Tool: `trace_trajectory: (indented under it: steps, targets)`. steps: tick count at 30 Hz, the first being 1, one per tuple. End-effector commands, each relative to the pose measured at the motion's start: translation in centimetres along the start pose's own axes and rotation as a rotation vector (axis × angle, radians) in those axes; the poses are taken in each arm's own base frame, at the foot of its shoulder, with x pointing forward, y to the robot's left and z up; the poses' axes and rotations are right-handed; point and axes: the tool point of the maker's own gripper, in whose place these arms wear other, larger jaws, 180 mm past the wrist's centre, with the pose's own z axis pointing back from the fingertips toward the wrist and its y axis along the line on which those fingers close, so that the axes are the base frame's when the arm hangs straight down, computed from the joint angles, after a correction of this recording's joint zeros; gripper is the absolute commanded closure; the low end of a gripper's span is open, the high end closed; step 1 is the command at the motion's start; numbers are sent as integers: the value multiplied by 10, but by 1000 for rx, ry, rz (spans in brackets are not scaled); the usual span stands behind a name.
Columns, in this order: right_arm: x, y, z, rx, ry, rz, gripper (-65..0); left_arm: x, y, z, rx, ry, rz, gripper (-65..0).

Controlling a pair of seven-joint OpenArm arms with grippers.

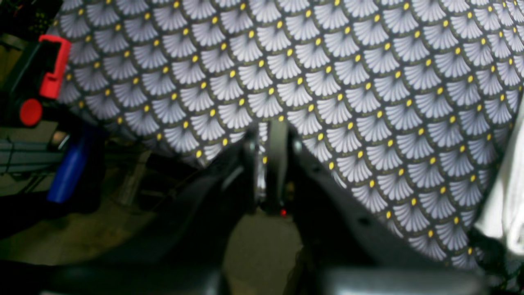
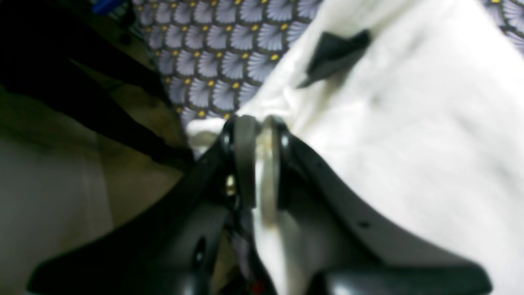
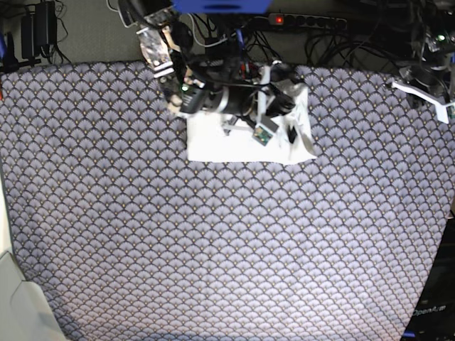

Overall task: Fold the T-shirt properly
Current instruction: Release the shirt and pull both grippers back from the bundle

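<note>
The T-shirt [image 3: 234, 145] lies as a white folded block at the back middle of the patterned tablecloth [image 3: 213, 234], with my right arm over its far edge. In the right wrist view my right gripper [image 2: 257, 123] is shut on the T-shirt [image 2: 409, 123], pinching a white edge where the cloth meets the table's rim. My left gripper [image 1: 272, 129] is shut with nothing in it, hanging over the tablecloth [image 1: 327, 73] near the table's edge. A strip of the T-shirt [image 1: 507, 180] shows at that view's right side.
A dark wedge-shaped piece [image 2: 333, 53] rests on the shirt ahead of my right gripper. A red clamp [image 1: 51, 69] and a blue handle [image 1: 69, 172] sit off the table's edge. Cables and a power strip [image 3: 306, 21] run behind the table.
</note>
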Motion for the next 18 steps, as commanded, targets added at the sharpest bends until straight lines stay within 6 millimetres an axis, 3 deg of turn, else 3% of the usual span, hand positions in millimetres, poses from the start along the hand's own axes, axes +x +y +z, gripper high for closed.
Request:
trace_trajectory:
  steps: [1, 7, 12, 18]
  targets:
    - [25, 3, -2, 21, -70, 21, -57, 7, 2, 4, 3, -26, -19, -35]
    - [34, 20, -28, 98, -33, 72, -57, 3, 3, 6, 5, -14, -23, -35]
    - [35, 41, -37, 159, 9, 168, -57, -4, 4, 9, 4, 3, -31, -35]
    - [40, 38, -15, 129, -17, 237, -57, -17, -37, 8, -170, 33, -157, -35]
